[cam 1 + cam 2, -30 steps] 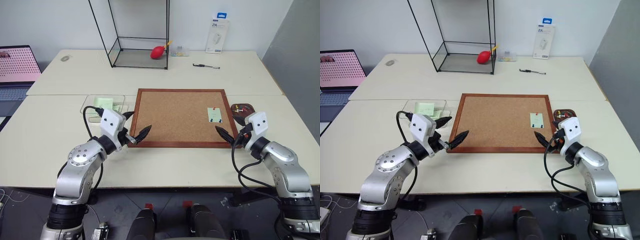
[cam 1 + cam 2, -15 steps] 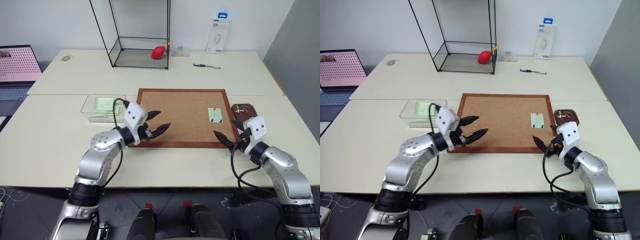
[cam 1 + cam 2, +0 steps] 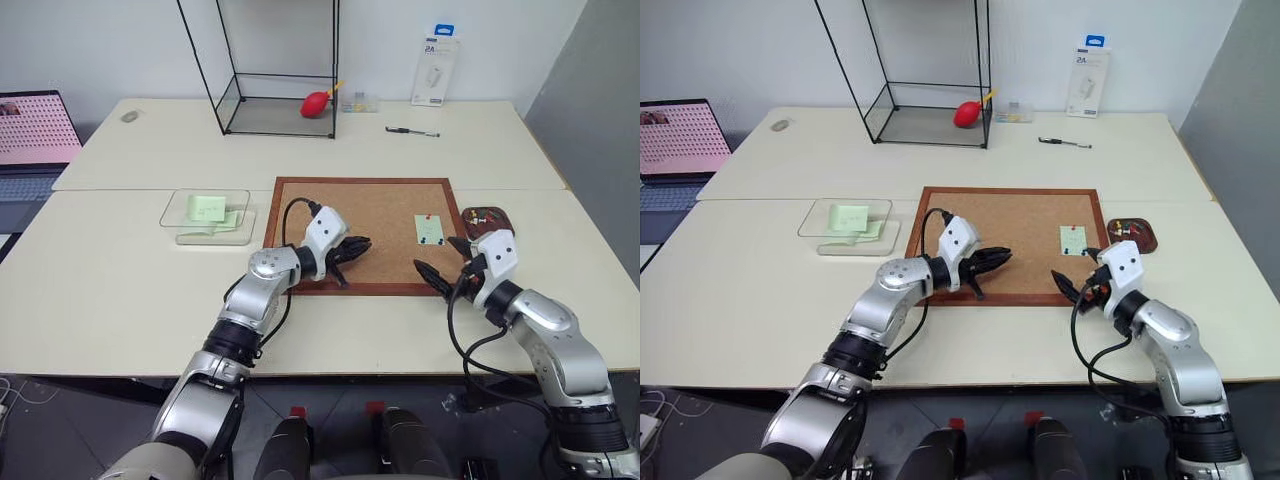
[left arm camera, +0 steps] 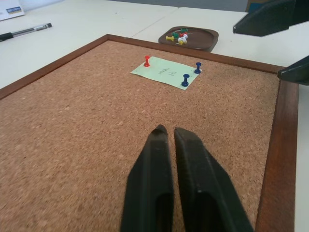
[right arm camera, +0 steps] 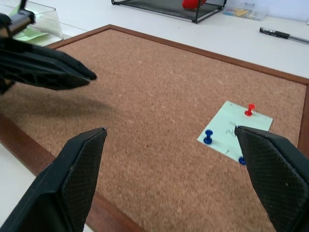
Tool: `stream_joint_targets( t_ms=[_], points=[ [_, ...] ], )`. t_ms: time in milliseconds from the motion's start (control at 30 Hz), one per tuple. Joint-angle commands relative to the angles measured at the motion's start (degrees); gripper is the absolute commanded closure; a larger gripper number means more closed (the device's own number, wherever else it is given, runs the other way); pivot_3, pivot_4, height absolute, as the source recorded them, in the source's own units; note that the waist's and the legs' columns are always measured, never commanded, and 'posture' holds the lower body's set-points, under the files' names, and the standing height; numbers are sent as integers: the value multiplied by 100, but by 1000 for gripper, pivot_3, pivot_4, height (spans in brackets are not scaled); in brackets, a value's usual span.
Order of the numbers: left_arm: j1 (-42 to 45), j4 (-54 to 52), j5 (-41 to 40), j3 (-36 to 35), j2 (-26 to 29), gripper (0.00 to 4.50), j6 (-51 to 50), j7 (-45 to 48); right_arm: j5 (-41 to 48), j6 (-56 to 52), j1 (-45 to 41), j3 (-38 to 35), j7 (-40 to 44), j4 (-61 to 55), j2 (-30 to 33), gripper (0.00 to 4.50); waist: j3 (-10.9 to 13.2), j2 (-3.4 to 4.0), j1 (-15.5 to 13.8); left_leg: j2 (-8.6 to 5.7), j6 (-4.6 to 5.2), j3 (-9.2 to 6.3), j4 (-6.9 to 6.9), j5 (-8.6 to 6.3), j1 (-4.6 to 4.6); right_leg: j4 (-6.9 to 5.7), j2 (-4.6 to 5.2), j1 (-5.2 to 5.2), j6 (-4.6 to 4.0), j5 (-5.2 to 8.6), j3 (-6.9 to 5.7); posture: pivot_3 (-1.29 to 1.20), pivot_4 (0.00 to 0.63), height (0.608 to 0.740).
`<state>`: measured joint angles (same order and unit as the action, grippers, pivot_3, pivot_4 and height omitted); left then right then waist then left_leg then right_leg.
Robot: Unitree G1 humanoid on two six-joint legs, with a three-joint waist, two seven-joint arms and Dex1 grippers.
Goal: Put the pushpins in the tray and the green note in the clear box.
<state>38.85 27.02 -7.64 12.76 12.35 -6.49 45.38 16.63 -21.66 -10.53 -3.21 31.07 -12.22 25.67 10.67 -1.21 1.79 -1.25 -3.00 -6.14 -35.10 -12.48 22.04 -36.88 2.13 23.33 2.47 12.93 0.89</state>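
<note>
Your left gripper (image 4: 166, 131) is closed on nothing and hangs over the cork board (image 3: 370, 215), near its front edge. Your right gripper (image 3: 441, 262) is wide open at the board's front right corner. The green note (image 3: 430, 229) is on the board near its right edge, held by one red and two blue pushpins (image 4: 185, 80). The tray (image 3: 487, 219) lies on the desk just beside the board's right edge, with pins inside. The clear box (image 3: 208, 216) stands left of the board.

office-like lab: pale desks (image 3: 150, 300), laptop (image 3: 30, 140), cork board (image 3: 370, 215), plain walls.
</note>
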Motion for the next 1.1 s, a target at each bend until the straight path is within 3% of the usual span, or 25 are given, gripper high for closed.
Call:
stream_joint_targets(
  t_ms=[33, 333, 800, 1100],
  points=[
    [151, 521, 170, 63, -84, 4484, 287, 148, 2, -122, -359, 4, -59, 65, -24, 0, 0, 0, 7, 0, 0, 1, 0, 0, 0, 0, 0, 0, 0, 0, 1, 0, 150, 740],
    [156, 1130, 368, 42, -26, 4484, 485, 494, -257, -615, -1815, -8, -498, 1608, -145, 0, 0, 0, 1, 0, 0, 0, 0, 0, -2, -3, -1, 0, 1, -1, 0, 0, 150, 740],
    [35, 938, 467, 88, -7, 4484, 339, 578, -1043, 824, -3933, 166, -398, 5546, -242, 0, -1, 2, 21, -1, 1, 5, 2, 1, -6, -7, 0, 0, 0, -2, 5, 0, 150, 740],
    [-9, 844, 481, 78, 6, 4500, 277, 541, -1150, 1276, -4273, 138, -314, 6466, -346, 1842, -2, 3, 25, -1, 1, 5, 2, 1, -7, -8, 0, 0, 0, -2, 7, 0, 150, 740]
  ],
)
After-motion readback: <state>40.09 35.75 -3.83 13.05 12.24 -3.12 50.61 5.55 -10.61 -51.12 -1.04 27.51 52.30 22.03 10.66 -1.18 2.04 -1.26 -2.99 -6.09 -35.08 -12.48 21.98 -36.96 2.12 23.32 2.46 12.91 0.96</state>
